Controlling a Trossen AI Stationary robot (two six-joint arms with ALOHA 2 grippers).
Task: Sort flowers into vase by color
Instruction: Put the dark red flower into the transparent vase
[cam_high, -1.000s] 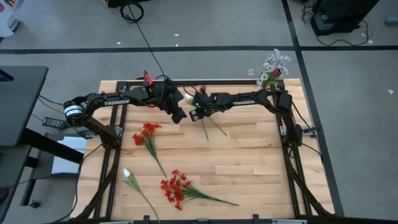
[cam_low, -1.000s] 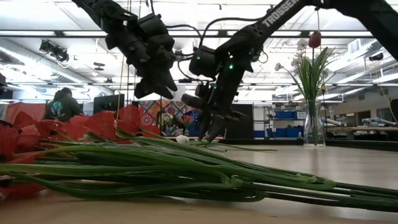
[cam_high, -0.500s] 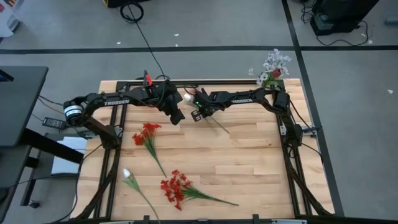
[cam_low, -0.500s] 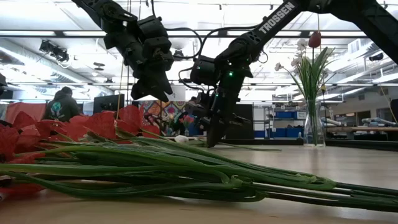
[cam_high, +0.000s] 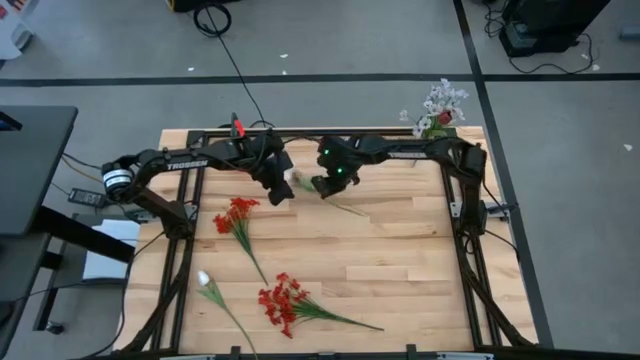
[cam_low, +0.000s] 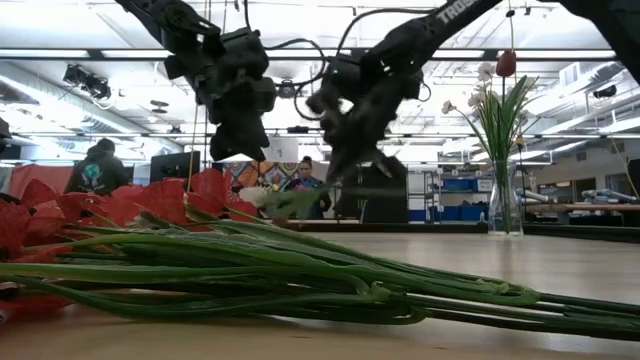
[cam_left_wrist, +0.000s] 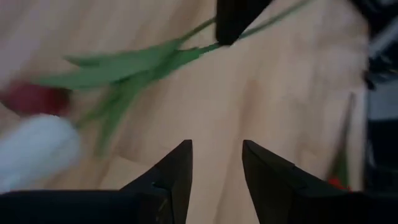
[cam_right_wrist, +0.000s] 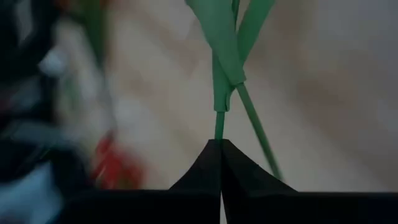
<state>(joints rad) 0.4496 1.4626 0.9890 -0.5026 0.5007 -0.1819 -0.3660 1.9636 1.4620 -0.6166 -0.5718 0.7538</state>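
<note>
A: Right gripper (cam_right_wrist: 221, 149) first?

B: Fingers pinched tight together on a green stem (cam_right_wrist: 219, 121). In my right wrist view the stem runs straight out from the closed tips, leaves (cam_right_wrist: 227, 37) fanning beyond. From above, that gripper (cam_high: 325, 186) sits near the table's (cam_high: 400, 260) far edge, middle.

A: Which flower?

B: White tulip (cam_left_wrist: 37, 149). Left wrist view shows its bud, blurred, with a dark fingertip (cam_left_wrist: 233, 18) clamped on the stem further along. Low view has the stem and leaves (cam_low: 290, 203) hanging below the right gripper (cam_low: 340, 165), off the wood.

A: Left gripper?

B: Left gripper (cam_left_wrist: 216, 168) is partly open, gap between the fingers, nothing in it. It hovers just beside the right one, over the same far strip (cam_high: 278, 190).

A: Rest of the flowers?

B: Red cluster (cam_high: 235, 215) lying left of centre. Second red cluster (cam_high: 280, 300) near the front edge, long stem pointing right. Another white bud (cam_high: 205, 281) front left, flat on the table. Low view has those stems (cam_low: 300, 275) across the foreground.

A: Vase?

B: Vase (cam_high: 432, 128) at the far right corner, pale sprigs and one maroon bud in it. Low view shows it (cam_low: 505, 205) upright, clear glass.
</note>
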